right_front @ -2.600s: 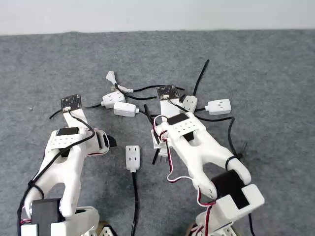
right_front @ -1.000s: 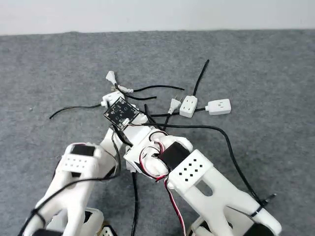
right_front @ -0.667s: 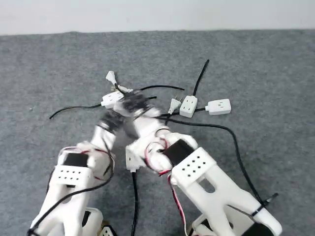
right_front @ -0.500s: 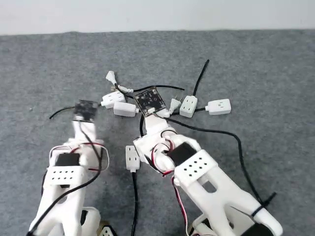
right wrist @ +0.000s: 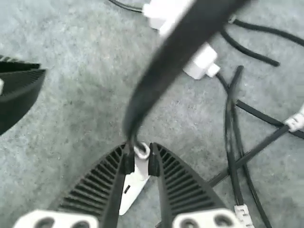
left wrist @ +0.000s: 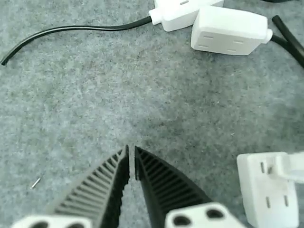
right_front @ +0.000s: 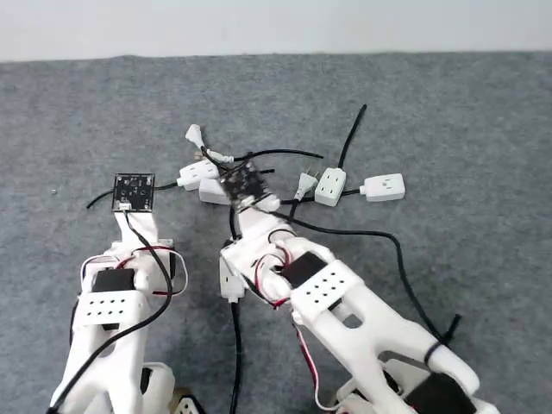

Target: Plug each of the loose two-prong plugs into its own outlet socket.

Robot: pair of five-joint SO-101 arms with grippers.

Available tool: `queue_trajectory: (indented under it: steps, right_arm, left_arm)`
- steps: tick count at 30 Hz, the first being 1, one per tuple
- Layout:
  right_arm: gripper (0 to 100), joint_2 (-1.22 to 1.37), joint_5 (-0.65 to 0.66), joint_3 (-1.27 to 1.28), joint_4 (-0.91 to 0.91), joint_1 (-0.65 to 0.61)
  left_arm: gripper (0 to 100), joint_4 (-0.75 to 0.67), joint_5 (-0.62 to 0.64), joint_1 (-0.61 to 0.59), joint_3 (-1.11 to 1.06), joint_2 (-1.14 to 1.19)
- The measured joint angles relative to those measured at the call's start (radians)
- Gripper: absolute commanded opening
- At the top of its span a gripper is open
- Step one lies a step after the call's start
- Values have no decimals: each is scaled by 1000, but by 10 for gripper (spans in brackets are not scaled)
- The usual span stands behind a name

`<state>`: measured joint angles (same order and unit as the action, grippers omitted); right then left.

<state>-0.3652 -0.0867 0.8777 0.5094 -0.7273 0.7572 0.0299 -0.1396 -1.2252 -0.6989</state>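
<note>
The right gripper (right wrist: 139,160) clamps a white plug (right wrist: 132,186). The left gripper (left wrist: 131,160), clenched empty, sits left of an outlet socket (left wrist: 265,194).

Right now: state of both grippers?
Left gripper: closed, empty.
Right gripper: closed on a white plug with a black cord.

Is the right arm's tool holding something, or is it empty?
Holding something. The right tool is shut on a white plug, and the plug's black cord runs out of its grip.
</note>
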Motion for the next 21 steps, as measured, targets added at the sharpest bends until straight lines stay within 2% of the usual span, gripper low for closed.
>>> queue_trajectory:
  steps: [8,21]
  right_arm:
    - [8,8,18,-2,-8,-3]
    - [8,8,244,-3,-8,-3]
  left_arm:
    - [13,0,0,-8,0,0]
    - [13,0,0,-8,0,0]
